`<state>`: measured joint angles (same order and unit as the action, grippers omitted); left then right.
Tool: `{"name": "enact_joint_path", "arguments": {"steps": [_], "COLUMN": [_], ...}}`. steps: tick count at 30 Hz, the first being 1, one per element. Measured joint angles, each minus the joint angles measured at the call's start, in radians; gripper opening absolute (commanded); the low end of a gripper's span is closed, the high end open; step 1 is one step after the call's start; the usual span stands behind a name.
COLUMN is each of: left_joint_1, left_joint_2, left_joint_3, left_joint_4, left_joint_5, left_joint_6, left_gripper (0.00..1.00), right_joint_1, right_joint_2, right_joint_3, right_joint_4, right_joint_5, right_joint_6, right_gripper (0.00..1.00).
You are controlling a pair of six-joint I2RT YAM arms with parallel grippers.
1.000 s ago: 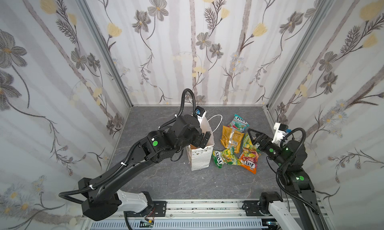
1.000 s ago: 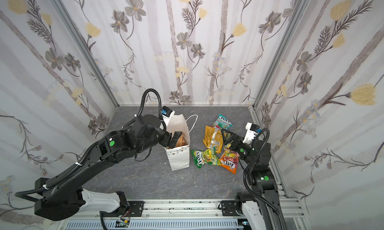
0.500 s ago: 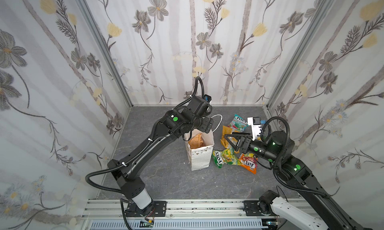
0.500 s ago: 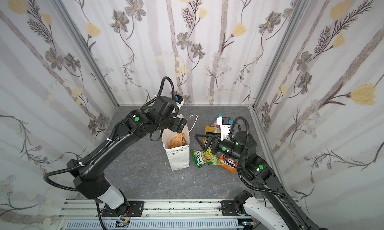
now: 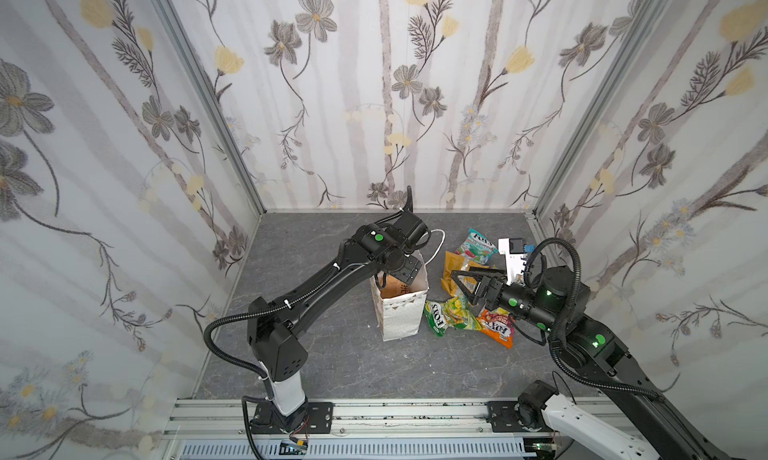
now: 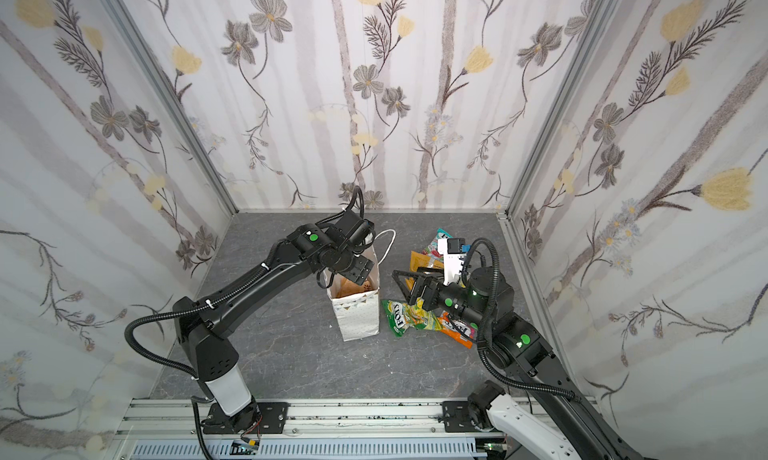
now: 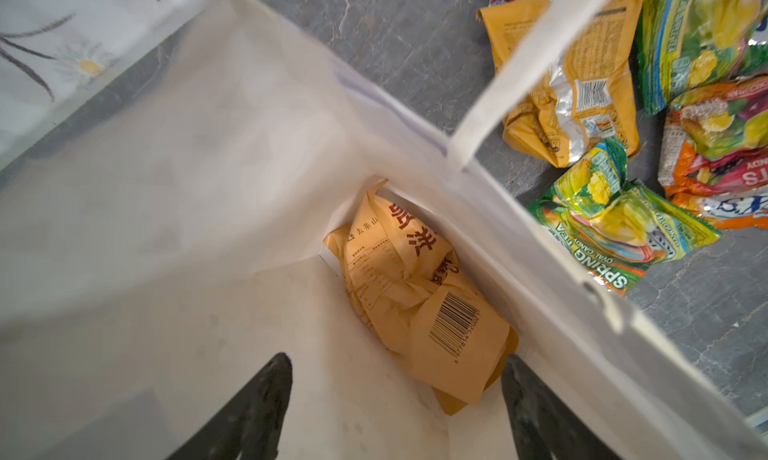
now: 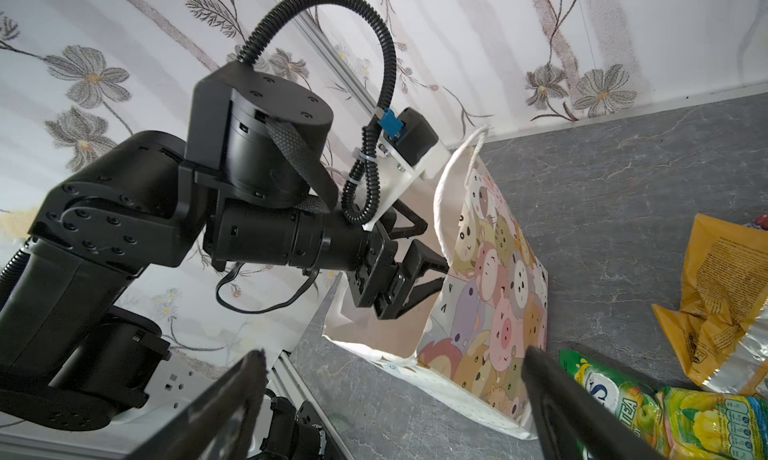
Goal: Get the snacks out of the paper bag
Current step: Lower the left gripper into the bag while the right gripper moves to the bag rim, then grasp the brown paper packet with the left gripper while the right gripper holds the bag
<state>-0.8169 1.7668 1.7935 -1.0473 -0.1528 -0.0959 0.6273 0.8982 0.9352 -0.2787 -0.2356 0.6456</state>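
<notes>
Left gripper is at the mouth of the paper bag, tips just inside, jaws apart, nothing between them. It points straight down because the bag stands upright and the one snack I can see inside, an orange pouch, lies at the bottom, pushed into a corner against the side wall. Top entry is the only way in.

Right gripper hovers over the snacks on the bag's cartoon-panel side, jaws wide apart, empty. My read: placed to steady the bag if it lifts.

Already out on the table, right of the bag: teal packet, chip bag, yellow-green packet, orange-red packet — bunched, some overlapping.

In the way:
- The cord handle sticks out from the rim on the pile side.
- The walls are tight around my fingers.

Risk: snagging the cord, or dragging the bag up with the pouch.
</notes>
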Motion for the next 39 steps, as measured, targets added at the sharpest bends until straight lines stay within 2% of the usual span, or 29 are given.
{"name": "enact_joint_path", "arguments": {"steps": [5,15,39], "left_joint_1": [0.006,0.011,0.027], "left_joint_2": [-0.008,0.009,0.139], "left_joint_3": [-0.094,-0.18,-0.39], "left_joint_4": [0.03,0.082,0.283], "left_joint_5": [0.026,0.047,0.108], "left_joint_6": [-0.029,-0.065,-0.119], "left_gripper": [0.8,0.8,0.83], "right_joint_1": [0.0,0.0,0.0], "right_joint_2": [0.01,0.019,0.019], "right_joint_3": [0.0,0.0,0.007], "right_joint_4": [0.006,0.006,0.006], "right_joint_5": [0.0,0.006,0.006], "right_joint_6": [0.0,0.0,0.0], "right_gripper": [0.96,0.96,0.97]}}
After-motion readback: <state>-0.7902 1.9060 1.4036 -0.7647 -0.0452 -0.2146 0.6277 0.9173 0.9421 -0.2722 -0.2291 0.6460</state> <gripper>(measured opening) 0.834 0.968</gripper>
